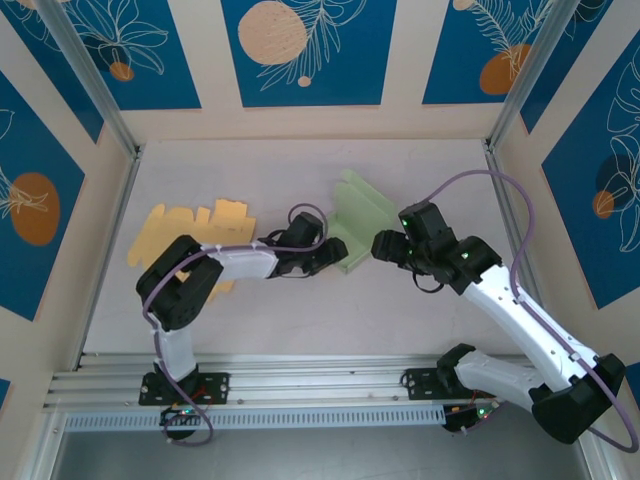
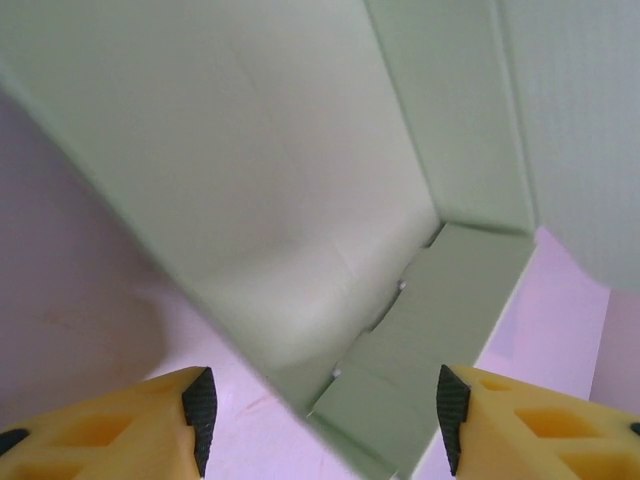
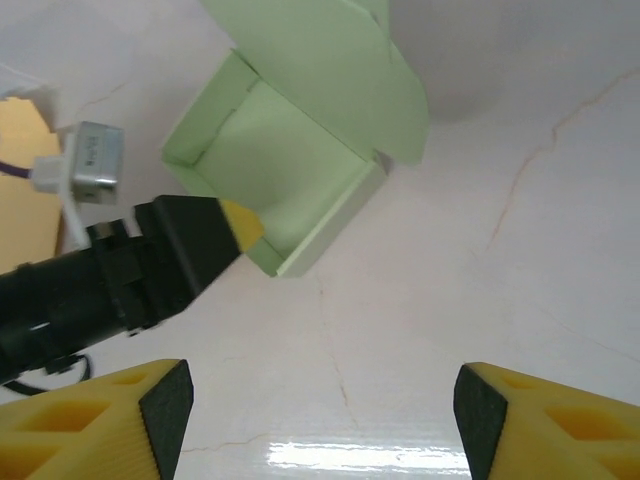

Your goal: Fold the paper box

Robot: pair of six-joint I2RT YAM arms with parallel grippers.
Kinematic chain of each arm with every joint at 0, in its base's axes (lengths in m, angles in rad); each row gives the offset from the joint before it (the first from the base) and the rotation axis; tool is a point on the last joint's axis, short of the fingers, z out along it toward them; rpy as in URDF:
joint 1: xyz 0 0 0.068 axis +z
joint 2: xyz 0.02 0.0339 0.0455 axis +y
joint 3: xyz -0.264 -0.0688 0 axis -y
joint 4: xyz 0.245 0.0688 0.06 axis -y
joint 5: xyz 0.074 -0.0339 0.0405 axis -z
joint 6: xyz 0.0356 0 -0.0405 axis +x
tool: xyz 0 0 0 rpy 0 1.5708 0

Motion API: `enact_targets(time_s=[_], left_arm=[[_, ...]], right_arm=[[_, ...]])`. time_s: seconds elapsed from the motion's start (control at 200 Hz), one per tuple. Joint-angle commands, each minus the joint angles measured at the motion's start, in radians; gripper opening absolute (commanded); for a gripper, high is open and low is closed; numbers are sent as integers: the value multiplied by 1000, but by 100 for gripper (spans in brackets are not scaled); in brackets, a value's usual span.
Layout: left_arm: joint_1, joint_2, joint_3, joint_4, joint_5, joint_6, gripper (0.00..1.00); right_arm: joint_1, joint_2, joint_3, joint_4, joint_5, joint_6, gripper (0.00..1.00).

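Observation:
A pale green paper box [image 1: 357, 218] lies partly folded at the table's middle, its walls raised and a flap standing toward the back. My left gripper [image 1: 335, 256] is open at the box's near left corner; in the left wrist view the green wall and a low flap [image 2: 420, 340] sit between its yellow fingers [image 2: 150, 425]. My right gripper [image 1: 385, 246] is open just right of the box, over bare table. The right wrist view has the green box [image 3: 290, 170] ahead with the left arm's black and yellow finger [image 3: 190, 245] at its corner.
Flat yellow cardboard blanks [image 1: 185, 232] lie on the table's left side, partly under the left arm. The white table [image 1: 420, 160] is ringed by aluminium posts and walls. A rail [image 1: 300, 385] runs along the near edge.

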Motion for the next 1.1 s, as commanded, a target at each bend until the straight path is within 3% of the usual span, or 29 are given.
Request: enact_targets(time_s=[0.0, 0.14, 0.205, 0.325, 0.46, 0.61, 0.88, 1.095], left_arm=[[27, -118, -16, -51, -7, 62, 64], [101, -201, 75, -268, -114, 322, 64], [139, -191, 138, -313, -126, 505, 64], [183, -85, 315, -437, -118, 800, 64], [193, 92, 507, -578, -110, 1008, 62], [191, 221, 611, -633, -31, 1088, 57], [189, 297, 650, -643, -38, 1111, 51], [166, 303, 640, -632, -91, 1098, 33]], right_arm=[[-4, -17, -66, 26, -6, 79, 71], [-4, -9, -161, 144, -47, 161, 66], [-4, 9, -195, 204, -60, 189, 65], [-3, 81, -207, 271, -63, 220, 65], [3, 186, -180, 312, -53, 235, 66], [14, 294, -138, 321, -7, 240, 66], [11, 421, -97, 335, -2, 227, 66], [9, 510, -57, 334, 5, 199, 66]])
